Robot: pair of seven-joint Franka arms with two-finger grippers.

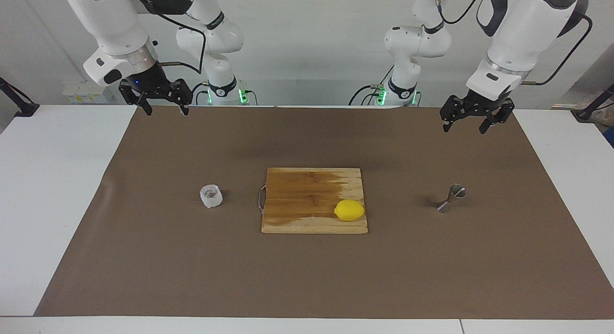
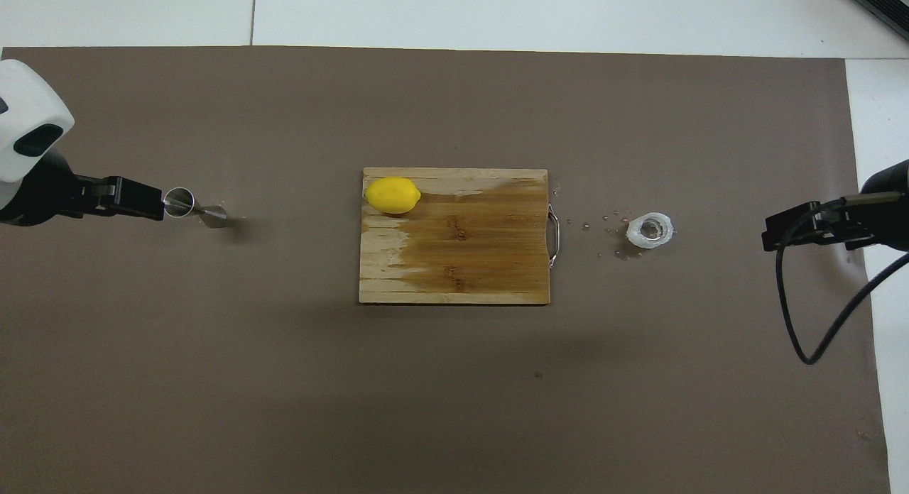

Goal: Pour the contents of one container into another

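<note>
Facing view: the left end effector [image 1: 467, 124] hangs in the air over the brown mat [image 1: 307, 276], about midway between the robots' edge and the edge away from them at the left arm's end, its fingers spread apart and holding nothing. The right end effector [image 1: 164, 104] hangs likewise over the mat at the right arm's end, its fingers also apart and empty.

The crinkled whitish cup [image 1: 211, 196] stands upright on the mat, toward the right arm's end of the bench, about midway between the robots' edge and the edge away from them. From overhead its open mouth [image 2: 650, 230] shows, with small droplets [image 2: 603, 228] scattered on the mat between it and the cutting board.

The metal jigger [image 1: 451, 198] stands upright on the mat toward the left arm's end, well apart from the cup.

Between them, at the middle of the bench, lies a wooden cutting board [image 1: 307, 214] with a wire handle [image 1: 261, 199] on the side facing the cup and a dark wet patch over much of its surface. A lemon [image 1: 349, 210] rests on the board at the corner toward the jigger and away from the robots.
</note>
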